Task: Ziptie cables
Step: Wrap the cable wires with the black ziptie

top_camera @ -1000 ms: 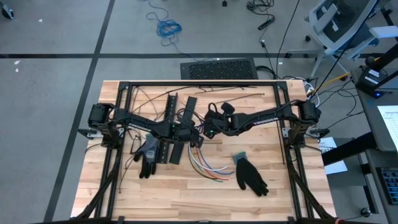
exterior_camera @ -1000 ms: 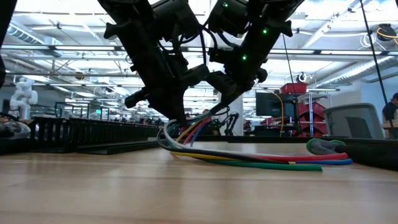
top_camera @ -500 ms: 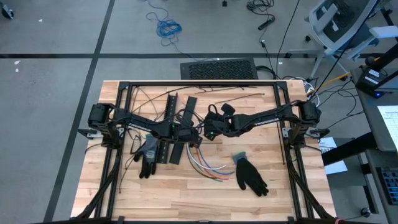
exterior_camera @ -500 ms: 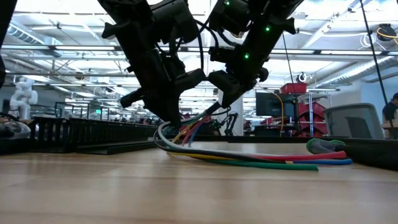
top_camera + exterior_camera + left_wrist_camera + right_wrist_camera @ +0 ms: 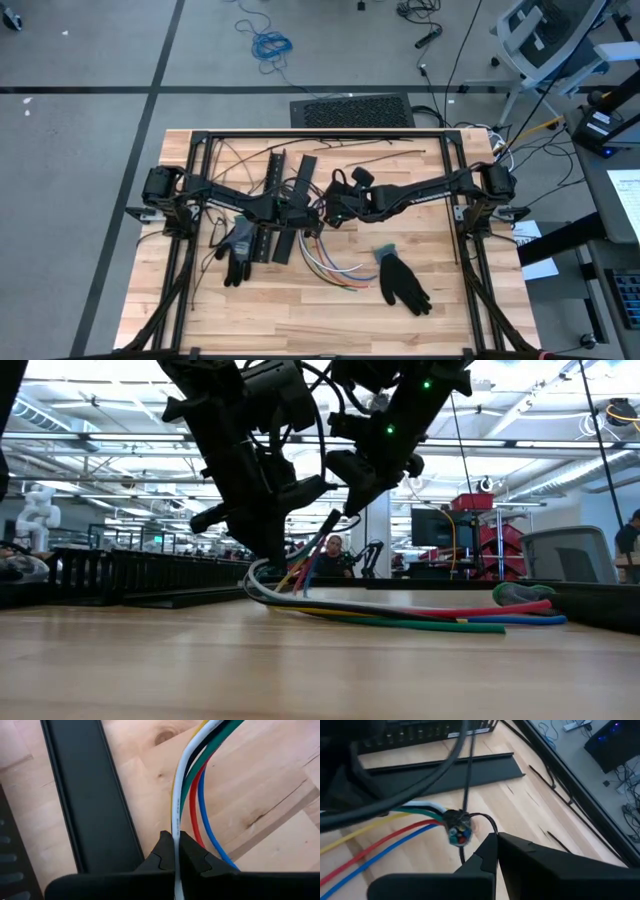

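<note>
Left gripper (image 5: 175, 851): jaws pressed together, pinching the white wire of the cables (image 5: 192, 775) near the bundle's end. Faint print runs along the white jacket, too small to read.

Right gripper (image 5: 496, 851): jaws pressed together on a thin black zip tie (image 5: 466, 780), whose loop wraps the end of the bundle, where the cut wire ends show as coloured dots. The rest of the strap runs up out of the right wrist view.

High view: both grippers meet just left of the table's (image 5: 460, 300) middle, left gripper (image 5: 312, 222) and right gripper (image 5: 328, 213) almost touching. From there the cables (image 5: 335, 268) curve toward the near edge and fan out on the wood; white, yellow, green, red and blue are distinguishable.

Low view: the gripped end is lifted off the surface, the remaining length lies flat on the table.

Just beside the left gripper, black slotted strips (image 5: 283, 245) lie on the wood, with thin dark wires (image 5: 274, 172) toward the far edge. One dark work glove (image 5: 238, 248) lies left of the strips, another (image 5: 403, 282) lies right of the fanned wire ends, apart from them.

Floor beyond the table: coiled blue cord (image 5: 269, 44). No readable labels on the arms.
</note>
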### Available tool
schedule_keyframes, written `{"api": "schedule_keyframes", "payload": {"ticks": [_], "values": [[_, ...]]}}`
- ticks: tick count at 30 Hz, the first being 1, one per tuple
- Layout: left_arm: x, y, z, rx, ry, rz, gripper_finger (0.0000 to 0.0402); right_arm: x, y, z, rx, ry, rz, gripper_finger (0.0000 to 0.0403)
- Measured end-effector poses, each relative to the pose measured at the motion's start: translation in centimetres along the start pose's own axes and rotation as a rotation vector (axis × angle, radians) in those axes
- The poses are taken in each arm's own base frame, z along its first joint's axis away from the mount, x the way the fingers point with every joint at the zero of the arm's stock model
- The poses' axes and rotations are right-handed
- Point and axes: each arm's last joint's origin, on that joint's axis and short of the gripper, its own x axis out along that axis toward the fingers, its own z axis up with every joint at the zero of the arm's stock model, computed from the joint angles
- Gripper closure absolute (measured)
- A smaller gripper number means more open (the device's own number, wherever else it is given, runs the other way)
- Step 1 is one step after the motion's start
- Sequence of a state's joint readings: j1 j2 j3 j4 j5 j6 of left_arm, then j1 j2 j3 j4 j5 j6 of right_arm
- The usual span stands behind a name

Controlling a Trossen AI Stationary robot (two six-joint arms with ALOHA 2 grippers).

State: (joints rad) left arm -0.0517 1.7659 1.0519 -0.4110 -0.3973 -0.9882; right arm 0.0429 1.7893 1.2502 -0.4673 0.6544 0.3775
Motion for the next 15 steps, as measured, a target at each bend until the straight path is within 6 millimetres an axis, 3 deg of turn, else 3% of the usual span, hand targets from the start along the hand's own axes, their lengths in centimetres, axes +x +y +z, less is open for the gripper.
{"api": "schedule_keyframes", "payload": {"ticks": [9, 15], "values": [[0.0, 0.1, 0.0, 0.007, 0.006, 0.011, 0.0398, -1.0, 1.0, -0.6, -0.004, 0.007, 0.007, 0.0403], [0.0, 0.7, -0.5, 0.117, 0.028, 0.068, 0.0398, -1.0, -1.5, -1.5, -0.087, 0.128, -0.151, 0.0403]]}}
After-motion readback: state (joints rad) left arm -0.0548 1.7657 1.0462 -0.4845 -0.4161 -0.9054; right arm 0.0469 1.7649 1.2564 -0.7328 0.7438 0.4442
